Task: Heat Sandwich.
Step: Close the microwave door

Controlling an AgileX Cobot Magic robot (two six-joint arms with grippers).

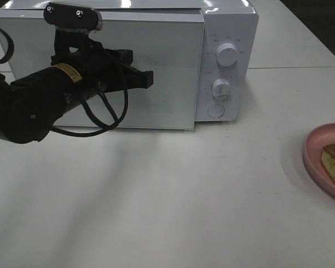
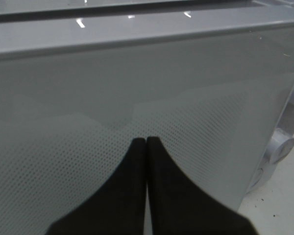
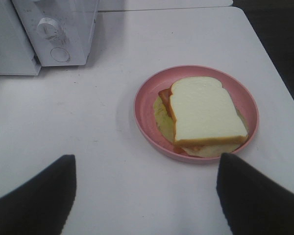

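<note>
Only the right wrist view shows the whole white-bread sandwich (image 3: pixel 203 115) on its round pink plate (image 3: pixel 144 110) — long axis toward the spread, empty right gripper (image 3: pixel 144 196) — while the left gripper (image 2: pixel 146 142) is clenched at the white microwave's glass door (image 2: pixel 88 88).

White microwave (image 1: pixel 156 61), pale grey-green door (image 1: pixel 167 78) with a fine dotted mesh pattern; white knobs (image 1: pixel 227 54) at 3 o'clock of the door. Table (image 1: pixel 156 195) plain off-white. Left arm (image 1: pixel 39 103) black with a yellow label (image 1: pixel 68 71), black cable (image 1: pixel 109 114), left gripper (image 2: pixel 146 147) black. Plate (image 3: pixel 146 115) pink. Sandwich (image 3: pixel 203 112): pale cream-white top, orange-brown crust, pale yellow-green filling, reddish bit at its 9 o'clock. Right gripper fingers (image 3: pixel 34 200) black.
</note>
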